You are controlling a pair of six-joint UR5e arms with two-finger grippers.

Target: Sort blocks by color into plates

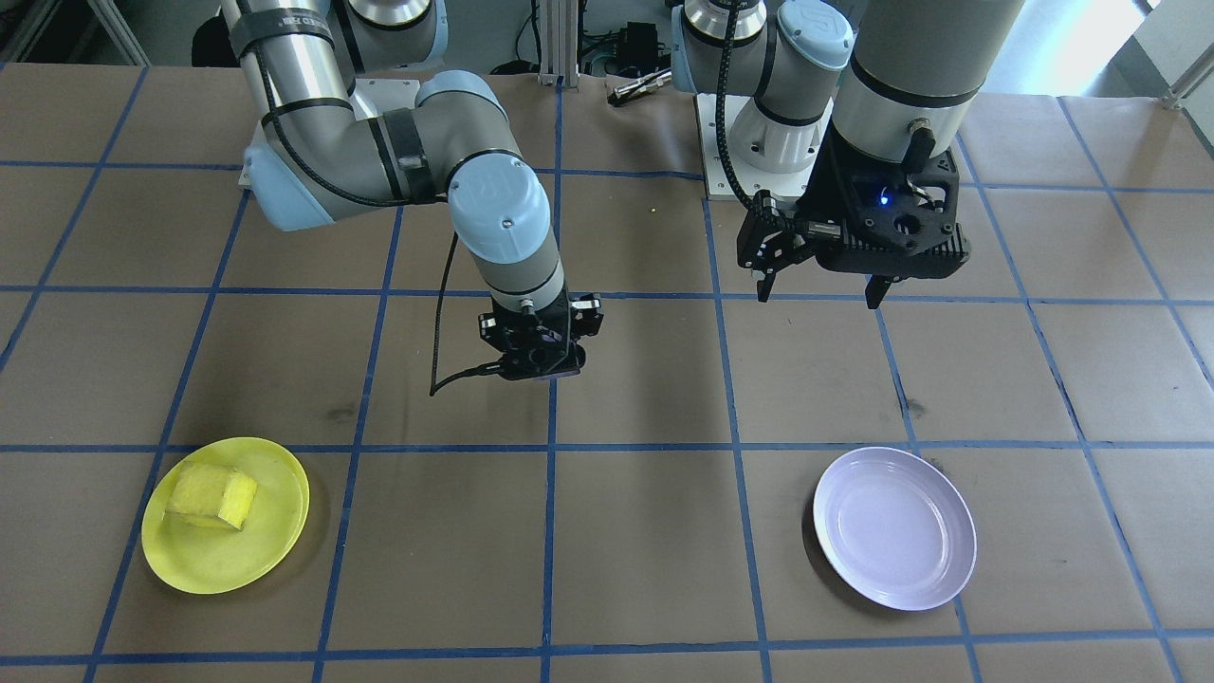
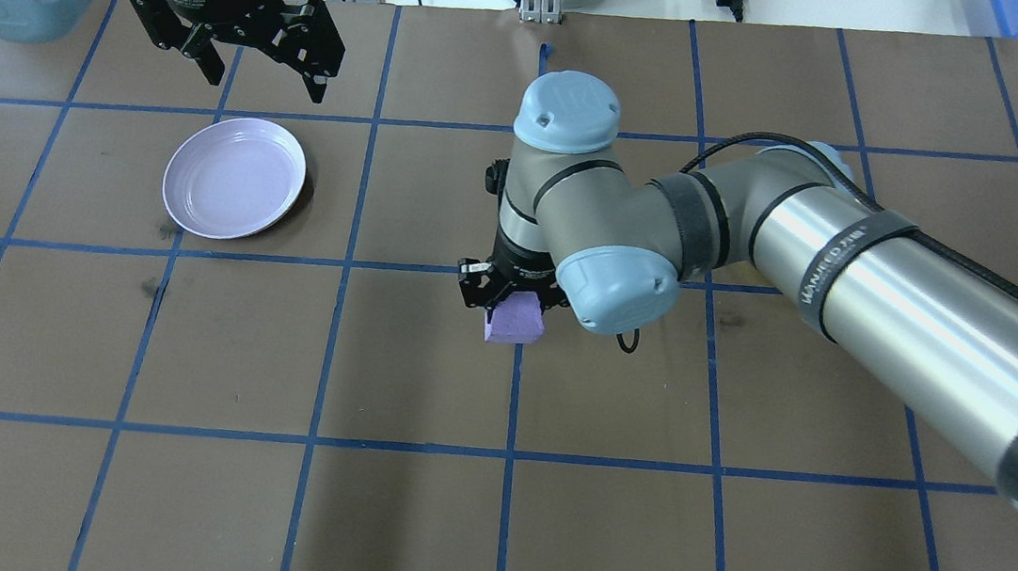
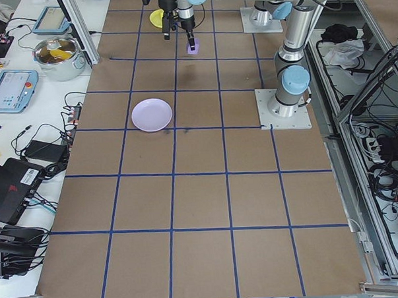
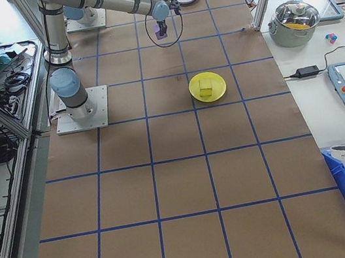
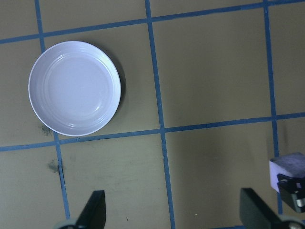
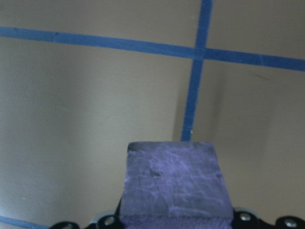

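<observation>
Looking down from the left wrist: pale lavender plate [image 5: 74,88] sits upper left on brown paper w/ blue tape grid, nothing in it. Left gripper [image 5: 174,214] at bottom edge, fingertips [image 5: 95,207] spread wide apart, holding nothing. Purple block [image 5: 288,170] at far right edge, w/ a black clamp part [image 5: 294,188] just under it

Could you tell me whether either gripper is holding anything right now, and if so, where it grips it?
The right gripper holds the purple block by its upper part, the lower part sticking out below the fingers. The left gripper is open and empty.
</observation>
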